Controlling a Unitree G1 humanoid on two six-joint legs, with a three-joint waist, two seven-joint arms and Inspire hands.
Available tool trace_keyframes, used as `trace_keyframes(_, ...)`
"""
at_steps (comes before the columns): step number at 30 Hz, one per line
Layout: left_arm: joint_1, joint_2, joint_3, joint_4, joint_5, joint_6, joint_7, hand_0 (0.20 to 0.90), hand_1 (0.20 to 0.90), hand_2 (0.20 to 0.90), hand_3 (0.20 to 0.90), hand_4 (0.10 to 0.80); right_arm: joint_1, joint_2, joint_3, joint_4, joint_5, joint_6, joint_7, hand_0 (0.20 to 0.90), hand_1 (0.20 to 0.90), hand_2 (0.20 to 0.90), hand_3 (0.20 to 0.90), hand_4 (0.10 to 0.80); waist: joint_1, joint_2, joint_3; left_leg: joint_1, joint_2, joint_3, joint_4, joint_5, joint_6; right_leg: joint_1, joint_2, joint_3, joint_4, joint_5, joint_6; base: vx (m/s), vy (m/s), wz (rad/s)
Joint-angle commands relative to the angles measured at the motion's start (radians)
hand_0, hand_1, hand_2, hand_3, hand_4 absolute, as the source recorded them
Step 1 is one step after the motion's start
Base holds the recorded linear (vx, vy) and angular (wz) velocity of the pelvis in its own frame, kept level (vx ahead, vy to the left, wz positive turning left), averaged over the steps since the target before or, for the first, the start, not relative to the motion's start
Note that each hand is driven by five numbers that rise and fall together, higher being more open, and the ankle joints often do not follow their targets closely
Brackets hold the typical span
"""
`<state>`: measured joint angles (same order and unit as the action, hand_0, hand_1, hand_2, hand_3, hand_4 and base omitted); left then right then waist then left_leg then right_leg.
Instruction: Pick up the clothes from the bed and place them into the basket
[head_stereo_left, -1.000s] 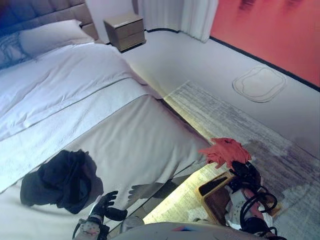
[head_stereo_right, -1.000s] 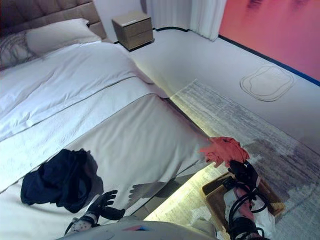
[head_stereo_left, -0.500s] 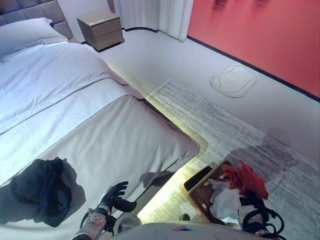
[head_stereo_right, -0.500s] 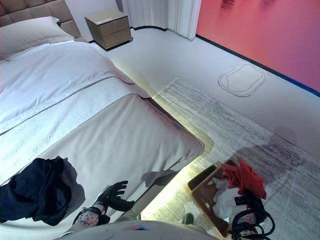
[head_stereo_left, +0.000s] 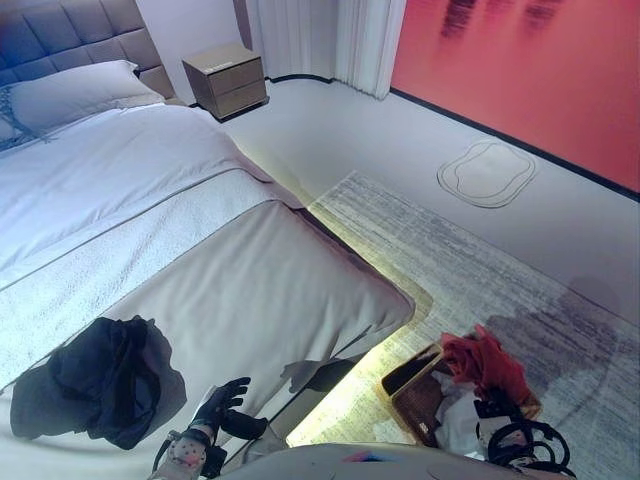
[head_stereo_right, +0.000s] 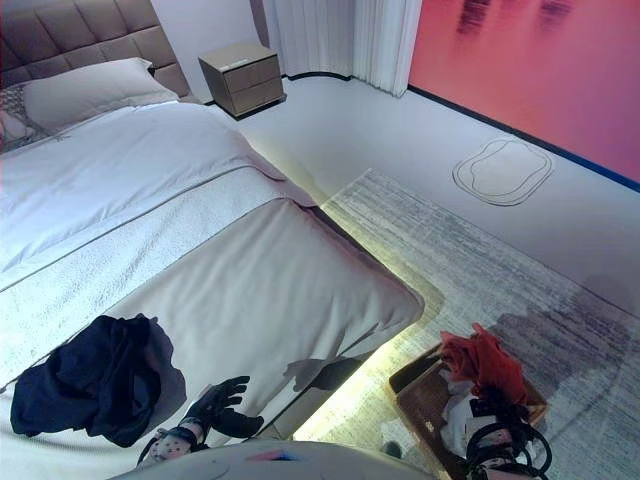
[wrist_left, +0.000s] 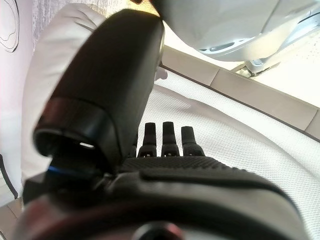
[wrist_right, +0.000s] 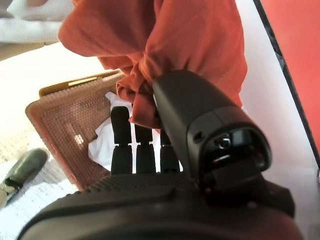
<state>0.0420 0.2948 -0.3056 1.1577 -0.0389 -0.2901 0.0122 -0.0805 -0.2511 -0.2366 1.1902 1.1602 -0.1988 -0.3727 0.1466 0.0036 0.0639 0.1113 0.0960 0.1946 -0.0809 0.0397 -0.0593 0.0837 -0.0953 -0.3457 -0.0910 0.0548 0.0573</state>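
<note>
Right hand (wrist_right: 165, 150), seen along its own wrist: fingers and thumb curled round a bunched fold of the red garment (wrist_right: 170, 45), which hangs in a loose mass past the fingertips. The cloth appears light, soft and limp; it offers no stiff edge, so a gathered fold near its middle is judged the securest hold, and any trailing part may catch on a rim when released. Below the garment stands the woven basket (wrist_right: 60, 130), already holding a white garment (wrist_right: 102, 142); the red garment hangs directly above the basket's opening, not yet lying in it. In the head views the red garment (head_stereo_right: 485, 365) sits over the basket (head_stereo_right: 425, 415) on the rug (head_stereo_left: 480, 270) just beside the foot corner of the bed (head_stereo_left: 260, 290).

Left hand (head_stereo_left: 222, 405): fingers straight and relaxed, holding nothing, resting at the near edge of the bed. The dark garment (head_stereo_left: 100, 380) lies crumpled on the bed cover just beside this hand, apart from it. It too looks soft and shapeless, somewhat bulkier; a grasp into its heaped middle seems best.
</note>
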Motion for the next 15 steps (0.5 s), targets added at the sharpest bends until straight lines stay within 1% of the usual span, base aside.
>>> trace_keyframes(1, -0.04, 0.028, 0.019, 0.045, 0.024, -0.081, 0.004, 0.9, 0.9, 0.9, 0.9, 0.8, -0.061, -0.093, -0.049, 0.024, -0.04, -0.045, 0.023, 0.3, 0.3, 0.3, 0.2, 0.1, 0.021, -0.013, -0.025, -0.058, -0.027, -0.051, 0.0, 0.002, 0.001, 0.062, -0.049, -0.051, 0.074, -0.046, 0.049, 0.0, 0.0, 0.0)
trace_keyframes(7, -0.038, 0.036, 0.018, 0.046, 0.027, -0.077, -0.002, 0.9, 0.9, 0.9, 0.9, 0.8, -0.071, -0.113, -0.069, 0.048, -0.029, -0.051, 0.008, 0.3, 0.3, 0.3, 0.2, 0.1, 0.023, -0.006, -0.026, -0.054, -0.028, -0.056, -0.003, 0.001, -0.001, 0.064, -0.048, -0.057, 0.07, -0.045, 0.05, 0.0, 0.0, 0.0)
trace_keyframes(10, -0.039, 0.038, 0.01, 0.049, 0.023, -0.082, -0.002, 0.9, 0.9, 0.9, 0.9, 0.8, -0.072, -0.123, -0.09, 0.073, 0.02, -0.047, -0.01, 0.3, 0.3, 0.3, 0.2, 0.1, 0.02, -0.002, -0.025, -0.053, -0.028, -0.056, -0.003, 0.001, -0.002, 0.062, -0.048, -0.057, 0.072, -0.045, 0.051, 0.0, 0.0, 0.0)
trace_keyframes(15, -0.049, 0.034, -0.003, 0.044, 0.026, -0.075, -0.001, 0.9, 0.9, 0.9, 0.9, 0.8, -0.08, -0.128, -0.092, 0.093, -0.001, -0.048, -0.002, 0.3, 0.3, 0.3, 0.2, 0.1, 0.018, 0.003, -0.017, -0.049, -0.028, -0.054, -0.002, -0.002, -0.001, 0.058, -0.051, -0.059, 0.078, -0.044, 0.051, -0.006, -0.008, 0.02)
